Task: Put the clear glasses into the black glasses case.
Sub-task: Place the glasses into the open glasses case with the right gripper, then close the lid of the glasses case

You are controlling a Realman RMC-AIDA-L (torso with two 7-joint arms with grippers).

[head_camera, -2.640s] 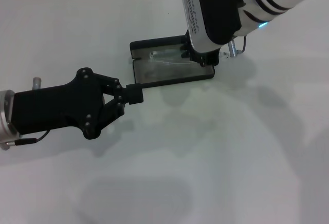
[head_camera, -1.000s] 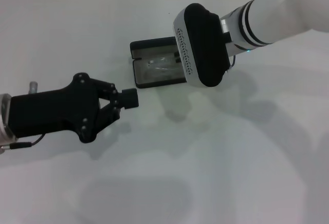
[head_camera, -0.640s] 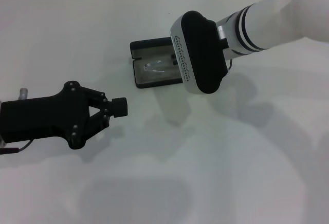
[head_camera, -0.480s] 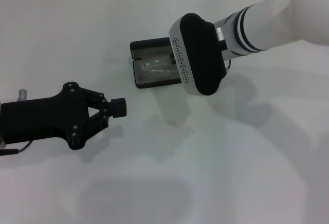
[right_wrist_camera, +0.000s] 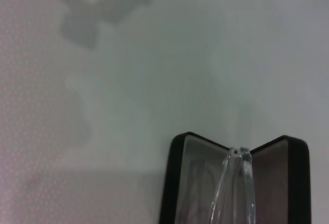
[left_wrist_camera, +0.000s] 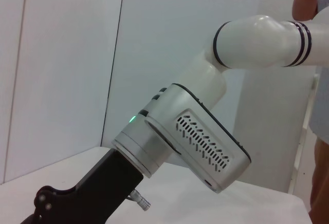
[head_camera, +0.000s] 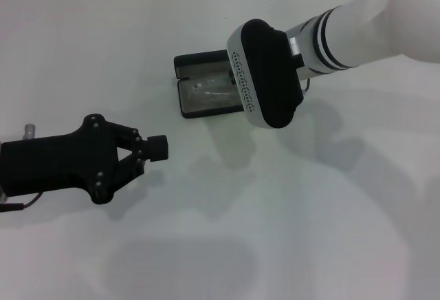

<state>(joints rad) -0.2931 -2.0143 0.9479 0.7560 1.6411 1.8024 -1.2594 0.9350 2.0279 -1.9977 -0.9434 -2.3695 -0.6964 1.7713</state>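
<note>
Since the earlier frames, left gripper [head_camera: 159, 147] is drawn back leftward, fingertips pressed together, empty. Clear glasses [head_camera: 214, 88] are seen lying inside the open black glasses case [head_camera: 206, 104]. Right gripper: finger state cannot be told. Risk: case knocked by the overhanging right arm.

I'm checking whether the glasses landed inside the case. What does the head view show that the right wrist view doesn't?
Only the head view shows both arms: the left gripper off to the case's left over the white table, and the right arm's wrist housing covering the case's right end. Only the right wrist view shows the transparent plastic-framed glasses clearly, lying between the two open halves. Both show the matte black hinged glasses case open.
</note>
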